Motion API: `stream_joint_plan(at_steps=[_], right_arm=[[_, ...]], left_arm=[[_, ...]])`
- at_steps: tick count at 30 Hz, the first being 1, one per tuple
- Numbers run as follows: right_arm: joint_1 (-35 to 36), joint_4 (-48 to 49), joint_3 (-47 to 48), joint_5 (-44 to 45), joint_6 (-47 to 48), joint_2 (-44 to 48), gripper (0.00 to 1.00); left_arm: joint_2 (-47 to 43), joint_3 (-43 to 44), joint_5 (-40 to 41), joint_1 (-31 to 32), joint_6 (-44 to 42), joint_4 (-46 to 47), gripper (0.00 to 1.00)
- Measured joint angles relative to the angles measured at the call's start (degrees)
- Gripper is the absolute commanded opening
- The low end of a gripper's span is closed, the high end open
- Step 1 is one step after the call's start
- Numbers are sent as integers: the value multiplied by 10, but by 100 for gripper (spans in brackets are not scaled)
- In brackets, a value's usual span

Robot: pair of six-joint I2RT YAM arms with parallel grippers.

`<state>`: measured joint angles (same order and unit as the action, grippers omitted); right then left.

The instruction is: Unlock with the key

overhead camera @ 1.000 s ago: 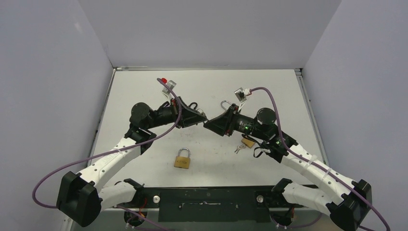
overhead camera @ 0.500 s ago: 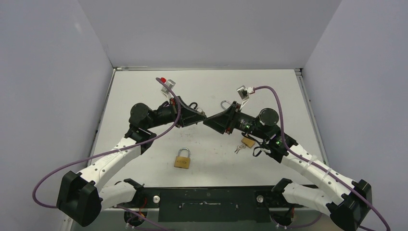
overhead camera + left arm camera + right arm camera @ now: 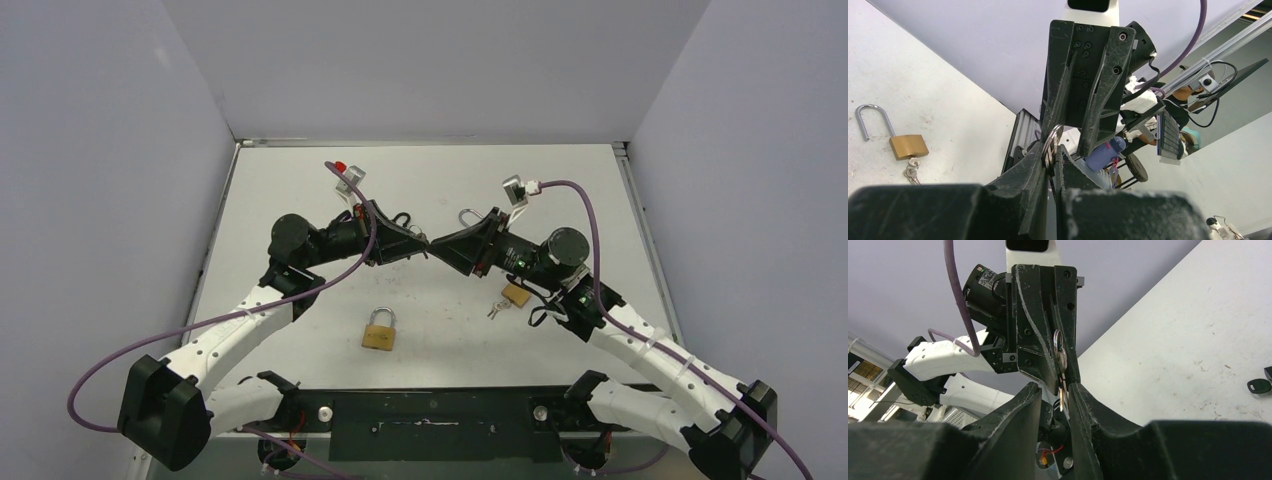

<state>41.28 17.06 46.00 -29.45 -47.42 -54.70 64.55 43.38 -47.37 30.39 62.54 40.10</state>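
Note:
My two grippers meet tip to tip above the middle of the table. My left gripper is shut on a silver key ring with keys. The keys hang from it between the spread fingers of my right gripper, which is open, and they lie close to its right finger. A closed brass padlock lies on the table in front of both grippers. A second brass padlock with an open shackle and keys in it lies under my right arm.
A silver shackle shows behind my right gripper. A black-headed key lies on the table. Dark loops lie behind my left gripper. White walls enclose the table on three sides.
My right arm has shifted a little to the right and its wrist has risen slightly. The grippers stay tip to tip. The padlocks have not moved.

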Motion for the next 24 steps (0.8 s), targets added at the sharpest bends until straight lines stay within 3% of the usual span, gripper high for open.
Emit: stream_joint_plan(at_steps=[5, 9, 11, 18, 24], right_arm=[[0, 1, 0, -12, 0, -11, 33], [0, -2, 0, -15, 4, -13, 8], [-1, -2, 0, -18, 4, -14, 2], [-1, 0, 0, -25, 4, -13, 0], [-3, -18, 9, -25, 2, -14, 0]], left_arm=[[0, 0, -2, 0, 0, 0, 0], [0, 0, -2, -2, 0, 0, 0], [0, 0, -2, -2, 0, -1, 0], [0, 0, -7, -5, 9, 2, 0], [-2, 0, 0, -6, 2, -7, 29]])
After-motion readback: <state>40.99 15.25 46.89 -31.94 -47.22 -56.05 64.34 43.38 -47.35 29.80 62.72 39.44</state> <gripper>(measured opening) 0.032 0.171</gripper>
